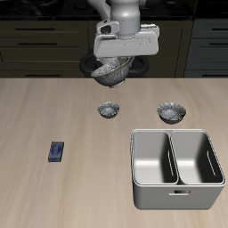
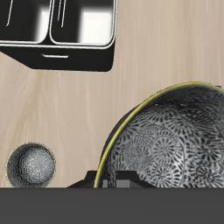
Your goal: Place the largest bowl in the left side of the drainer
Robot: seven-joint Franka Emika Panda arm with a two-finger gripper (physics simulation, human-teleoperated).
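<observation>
Hand [image 1: 114, 64] is up off the worktop [image 1: 53, 107] near the back edge, clamped on the rim of the largest bowl [image 1: 112, 69] (bowl hangs tilted, clear of the surface). Drainer [image 1: 176, 192] sits well apart, near the front edge, both compartments bare. Two smaller bowls on the worktop between them: smallest bowl [image 1: 109, 109], mid-sized bowl [image 1: 171, 111]. Small blue box [image 1: 57, 151] off to the side.

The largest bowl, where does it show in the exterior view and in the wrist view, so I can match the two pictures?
Exterior view: the largest bowl hangs tilted in the pincer above the table's back, behind the two smaller bowls.
Wrist view: the largest bowl fills much of the frame, close to the camera, patterned inside showing.
Shared landmark: the drainer, two compartments visible in both.
</observation>
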